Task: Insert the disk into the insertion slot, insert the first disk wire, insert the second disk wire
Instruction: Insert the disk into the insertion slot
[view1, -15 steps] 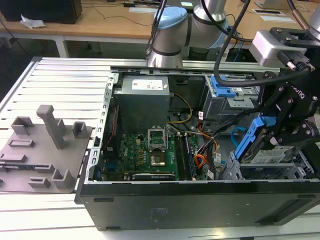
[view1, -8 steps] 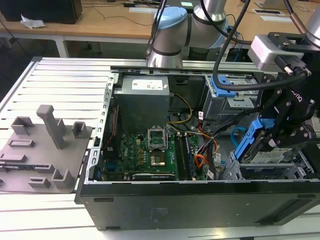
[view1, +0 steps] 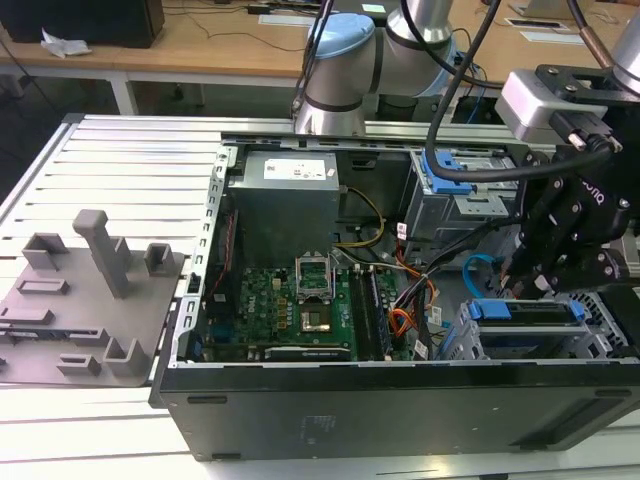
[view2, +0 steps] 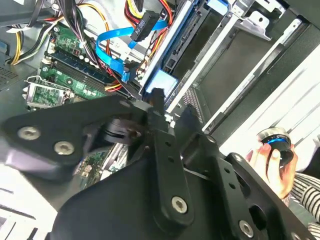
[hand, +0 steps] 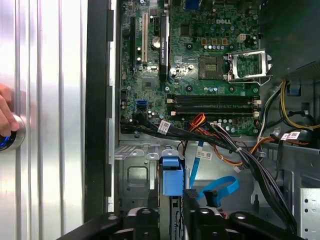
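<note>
The disk (view1: 525, 310), a drive in a bright blue carrier, stands on edge in the insertion slot (view1: 590, 335), the low silver cage at the case's front corner on the exterior view's right. My gripper (view1: 528, 278) hangs just above the disk's end nearest the motherboard. In the first wrist view its dark fingers (hand: 152, 200) stand open on either side of the carrier's blue end (hand: 171, 177), with small gaps. The second disk wire (hand: 218, 190), a thin light-blue cable, loops loose beside the slot, and its dark plug (view2: 142, 25) hangs free beside the carrier.
An orange-red-black wire bundle (hand: 210, 131) crosses between the motherboard (view1: 290, 300) and the drive bays. A taller grey bay with blue latch (view1: 455, 190) stands behind the slot. A person's hand (view2: 272, 160) holds a round knob outside the case wall. Grey fixtures (view1: 90, 290) lie on the exterior view's left.
</note>
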